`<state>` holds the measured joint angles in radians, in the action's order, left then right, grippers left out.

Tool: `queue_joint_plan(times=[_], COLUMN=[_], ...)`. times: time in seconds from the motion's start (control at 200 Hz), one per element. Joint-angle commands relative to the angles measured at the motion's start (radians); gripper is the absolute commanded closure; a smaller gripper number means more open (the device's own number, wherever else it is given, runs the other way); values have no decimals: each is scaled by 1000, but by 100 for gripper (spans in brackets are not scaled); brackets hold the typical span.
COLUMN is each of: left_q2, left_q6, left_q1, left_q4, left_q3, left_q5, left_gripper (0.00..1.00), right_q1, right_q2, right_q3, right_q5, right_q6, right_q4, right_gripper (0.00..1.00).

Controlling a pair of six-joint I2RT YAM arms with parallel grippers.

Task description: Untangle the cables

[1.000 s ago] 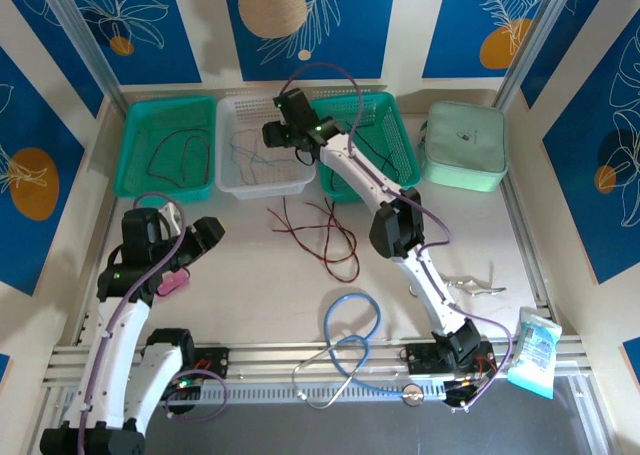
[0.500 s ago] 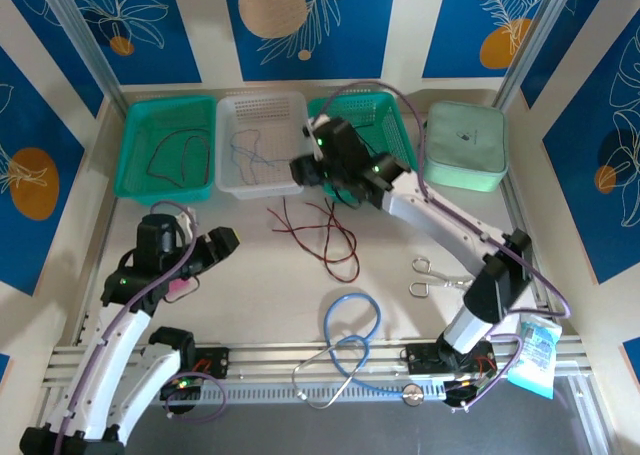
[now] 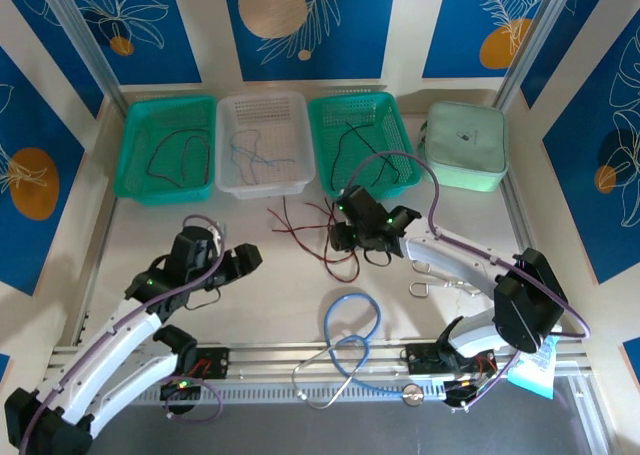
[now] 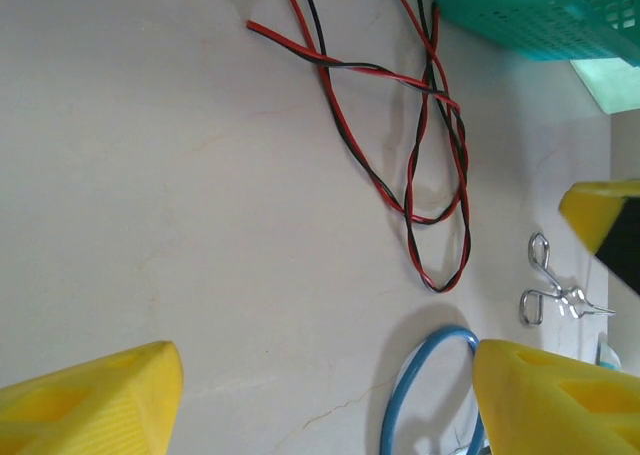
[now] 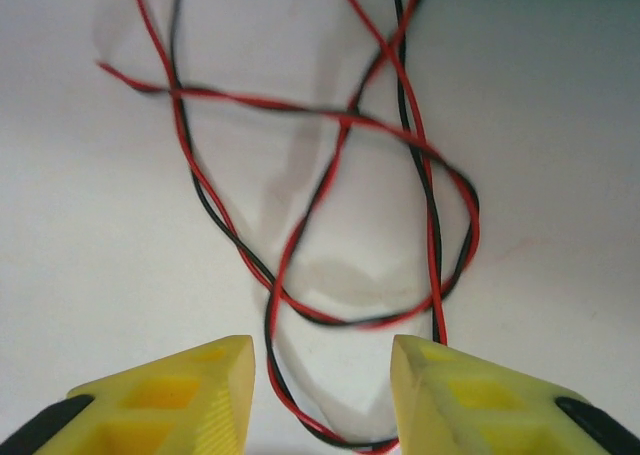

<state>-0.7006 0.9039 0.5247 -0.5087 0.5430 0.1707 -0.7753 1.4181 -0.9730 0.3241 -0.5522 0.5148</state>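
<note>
Pale tabletop between blue leaf-print walls: right pincer (image 5: 320,350) down over the remaining tangle.

Its yellow jaws stand narrowly apart, gripping nothing, with the lowest loop of the thin red-and-black twisted wires (image 5: 345,125) running between them. A second ago it hung wider, up by the baskets at 12 o'clock. The left pincer (image 4: 325,360), jaws wide and empty, has swung in from 8 o'clock toward the same tangle. Separate thin wires (image 3: 176,157) lie in the left green slotted basket (image 3: 130,150), the white slotted basket (image 3: 262,187) and the right green slotted basket (image 3: 358,99), so this knot looks like the remaining work, with a pinch on one strand likely next. A light-blue tube loop (image 3: 328,320) lies at 6 o'clock, steel scissors (image 4: 562,296) at 4 o'clock.
</note>
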Motion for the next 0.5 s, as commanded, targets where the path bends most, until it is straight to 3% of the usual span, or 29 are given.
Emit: queue_joint_plan(times=[0.0,0.495], left_q2=[-9,-31], left_q6=[34,49], left_q1=[33,75], left_q4=[51,81], left_q3=[-7,-32], left_q5=[-54,-66], left_gripper=[24,22], right_q1=[-18,-66], right_q2=[26,225], right_q3=[29,17], right_q5=[-46,-102], right_q6=[-56,-37], right_q4=[-46,-108], right_gripper=[61,64])
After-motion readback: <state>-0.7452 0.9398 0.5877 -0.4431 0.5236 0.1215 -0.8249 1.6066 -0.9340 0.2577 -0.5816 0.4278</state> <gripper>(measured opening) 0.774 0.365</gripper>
